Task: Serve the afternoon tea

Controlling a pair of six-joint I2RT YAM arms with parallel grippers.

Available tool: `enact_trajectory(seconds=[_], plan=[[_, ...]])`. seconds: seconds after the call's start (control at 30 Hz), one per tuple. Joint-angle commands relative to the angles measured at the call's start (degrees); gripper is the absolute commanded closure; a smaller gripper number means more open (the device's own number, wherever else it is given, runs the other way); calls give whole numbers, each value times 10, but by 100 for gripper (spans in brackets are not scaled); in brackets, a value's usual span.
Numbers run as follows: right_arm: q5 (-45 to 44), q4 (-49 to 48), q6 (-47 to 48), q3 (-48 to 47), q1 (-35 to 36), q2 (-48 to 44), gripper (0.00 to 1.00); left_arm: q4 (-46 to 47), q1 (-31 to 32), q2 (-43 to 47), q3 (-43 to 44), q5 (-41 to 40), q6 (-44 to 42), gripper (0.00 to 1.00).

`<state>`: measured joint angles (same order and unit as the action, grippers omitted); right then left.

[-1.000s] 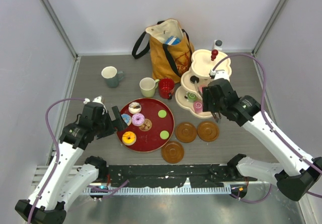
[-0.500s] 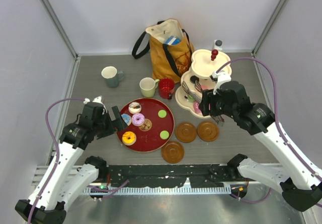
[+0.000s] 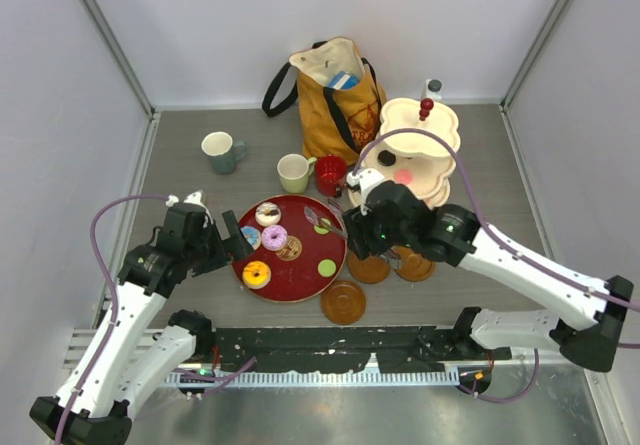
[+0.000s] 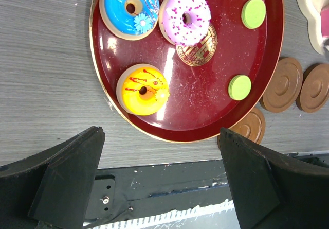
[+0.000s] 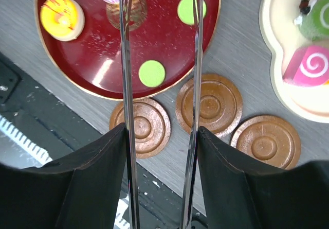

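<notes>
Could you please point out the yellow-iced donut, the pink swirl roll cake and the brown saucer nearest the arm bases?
Yellow-iced toy donut [image 4: 154, 96]: left wrist view, icing beside the hole.
Pink swirl roll cake [image 5: 308, 67]: right wrist view, swirled end face.
Brown round saucer nearest the bases [image 3: 343, 302]: top view, its centre.

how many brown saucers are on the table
3: near saucer by the red tray's front rim; middle saucer between tray and cream stand; right saucer in front of the stand. None looks hidden.

Right gripper [image 3: 356, 229] swung off the stand [image 3: 425, 125] toward 9 o'clock; its tongs [image 3: 325, 221] now sit over the red tray's [image 3: 300, 277] 3 o'clock side.
</notes>
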<state>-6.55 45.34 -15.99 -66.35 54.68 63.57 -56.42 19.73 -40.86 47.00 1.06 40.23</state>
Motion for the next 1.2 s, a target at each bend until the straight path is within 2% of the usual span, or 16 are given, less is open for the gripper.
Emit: enact_trajectory(seconds=[0.0, 0.27, 0.63, 1.17], plan=[[-78, -16, -52, -18, 35, 40, 41, 14, -3, 7, 0, -6, 1, 0], [-132, 3, -127, -29, 75, 139, 41, 17, -3, 9, 0, -3, 1, 1], [-188, 26, -146, -75, 83, 255, 41, 18, -3, 14, -2, 2, -1, 0], [-187, 19, -139, -102, 76, 317, 45, 18, -3, 17, -2, 5, -2, 0]])
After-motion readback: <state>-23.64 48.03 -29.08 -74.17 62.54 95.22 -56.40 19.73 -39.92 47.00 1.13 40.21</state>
